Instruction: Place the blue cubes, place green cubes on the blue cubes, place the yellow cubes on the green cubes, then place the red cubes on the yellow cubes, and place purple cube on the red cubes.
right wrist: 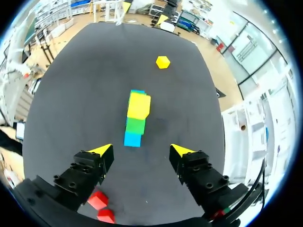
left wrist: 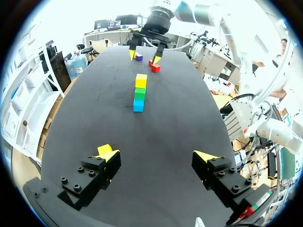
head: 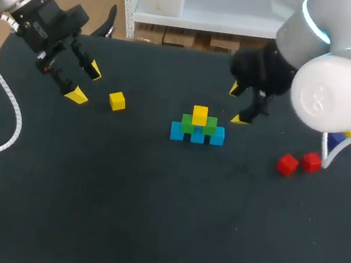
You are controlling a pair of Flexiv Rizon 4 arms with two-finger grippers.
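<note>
Up at the far left of the dark surface (head: pixel 86 210), the left gripper (head: pixel 85 83) hangs with its two yellow-tipped fingers wide apart and nothing between them. Just beside one finger sits a loose yellow cube (head: pixel 117 101), flat on the surface. Over on the other side, the right gripper (head: pixel 237 103) is wide too and holds nothing. It hangs near the little tower (head: pixel 198 127), which stands just ahead of its fingers. The tower is in the middle of the surface. It has three blue cubes (head: pixel 197 137) in a row at the bottom, two green cubes (head: pixel 188 123) sitting on them, and a top yellow cube (head: pixel 200 115) in the middle. Two red cubes (head: pixel 287 164) lie close together by the right arm, well apart from the tower. A purple cube (left wrist: pixel 138 57) sits near the red ones, and the head view shows it partly hidden behind that arm.
</note>
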